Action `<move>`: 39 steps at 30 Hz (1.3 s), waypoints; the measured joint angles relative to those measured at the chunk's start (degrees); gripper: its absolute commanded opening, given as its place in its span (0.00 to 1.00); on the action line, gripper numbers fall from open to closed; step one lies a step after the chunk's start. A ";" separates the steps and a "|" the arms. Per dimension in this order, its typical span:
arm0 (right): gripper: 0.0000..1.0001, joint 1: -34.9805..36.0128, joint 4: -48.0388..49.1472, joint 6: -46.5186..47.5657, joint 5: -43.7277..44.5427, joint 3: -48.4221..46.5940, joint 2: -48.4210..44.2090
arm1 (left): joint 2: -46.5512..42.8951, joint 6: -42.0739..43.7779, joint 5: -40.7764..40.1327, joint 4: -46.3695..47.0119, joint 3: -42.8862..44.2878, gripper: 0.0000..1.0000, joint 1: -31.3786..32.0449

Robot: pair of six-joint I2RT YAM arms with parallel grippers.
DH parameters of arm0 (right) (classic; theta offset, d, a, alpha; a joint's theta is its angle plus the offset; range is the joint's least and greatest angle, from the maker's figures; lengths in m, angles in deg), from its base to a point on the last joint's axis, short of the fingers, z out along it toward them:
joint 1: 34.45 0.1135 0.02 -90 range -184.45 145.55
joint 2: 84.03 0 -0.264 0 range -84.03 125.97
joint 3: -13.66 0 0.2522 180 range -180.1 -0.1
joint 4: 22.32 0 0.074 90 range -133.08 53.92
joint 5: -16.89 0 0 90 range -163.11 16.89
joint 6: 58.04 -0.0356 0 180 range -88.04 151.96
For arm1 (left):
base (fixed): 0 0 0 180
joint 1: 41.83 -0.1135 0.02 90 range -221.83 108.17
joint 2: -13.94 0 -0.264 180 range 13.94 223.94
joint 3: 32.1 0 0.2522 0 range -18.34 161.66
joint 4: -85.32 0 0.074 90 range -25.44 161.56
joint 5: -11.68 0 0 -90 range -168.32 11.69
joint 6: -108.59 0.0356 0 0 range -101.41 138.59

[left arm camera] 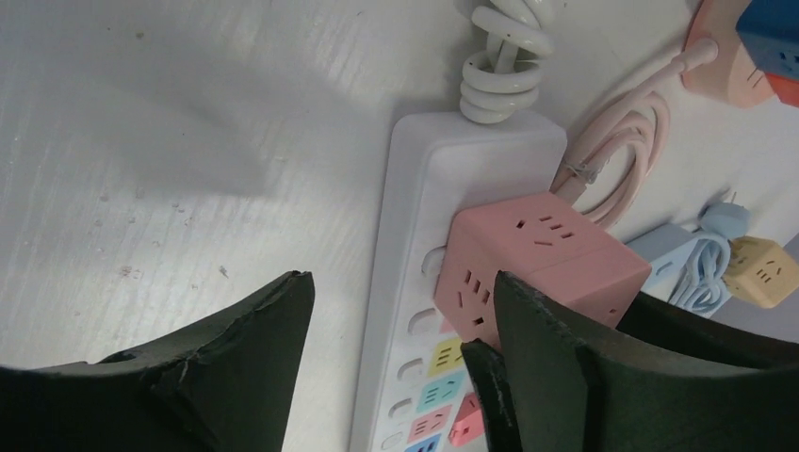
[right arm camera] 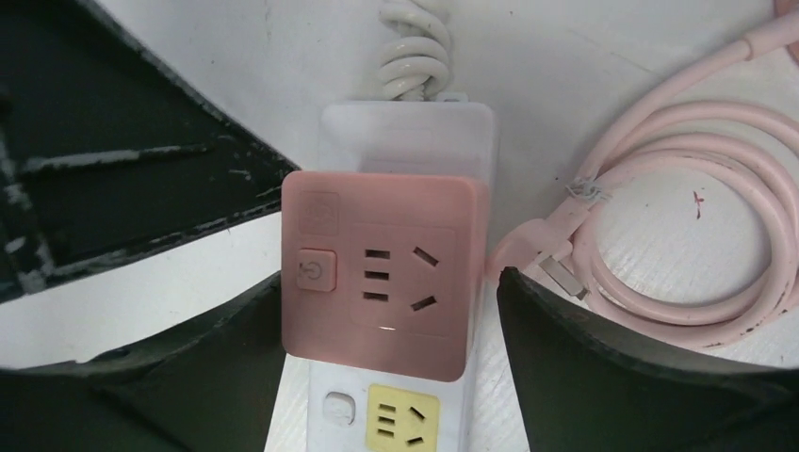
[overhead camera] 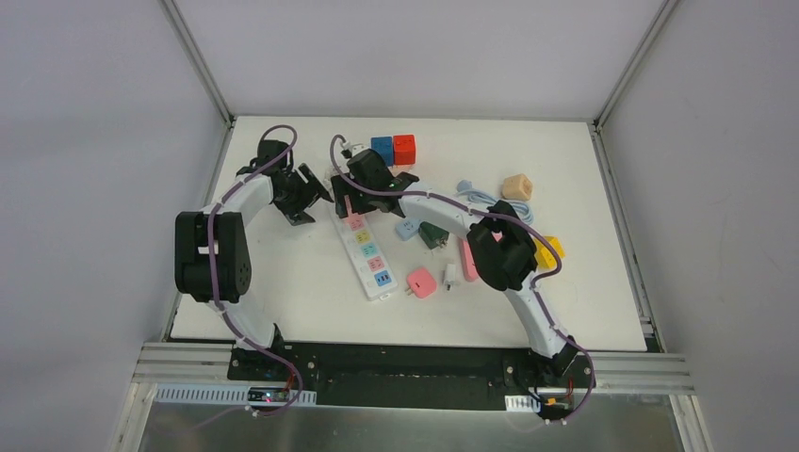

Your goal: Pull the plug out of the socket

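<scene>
A pink cube plug (right arm camera: 382,268) sits in the end socket of the white power strip (overhead camera: 367,254), next to the strip's coiled white cord (right arm camera: 413,52). My right gripper (right arm camera: 388,282) is over it, open, with one finger on each side. The left finger is at the cube's side and a narrow gap shows at the right finger (right arm camera: 584,367). My left gripper (left arm camera: 400,278) is open just left of the cube (left arm camera: 542,254). The strip's left edge (left arm camera: 415,217) lies between its fingers. In the top view both grippers meet at the strip's far end, left (overhead camera: 318,193) and right (overhead camera: 350,191).
A pink cable coil (right arm camera: 697,235) lies right of the strip. Blue (overhead camera: 382,149) and red (overhead camera: 404,148) cubes stand behind it. A pink plug (overhead camera: 421,282), green adapter (overhead camera: 432,234), light blue cable (overhead camera: 481,196), tan cube (overhead camera: 516,185) and yellow cube (overhead camera: 549,250) lie to the right.
</scene>
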 measured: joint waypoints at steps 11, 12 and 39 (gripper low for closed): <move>0.32 2.21 1.36 4.74 3.91 0.22 0.39 | 4.98 1.57 0.37 0.37 1.29 0.62 -0.17; 0.31 2.21 1.55 4.59 3.93 0.35 0.39 | 5.64 1.73 0.44 0.35 2.08 0.60 -0.17; 0.00 0.22 6.84 1.11 -3.21 7.19 -3.30 | 14.51 5.57 -0.22 -8.79 14.64 0.26 1.55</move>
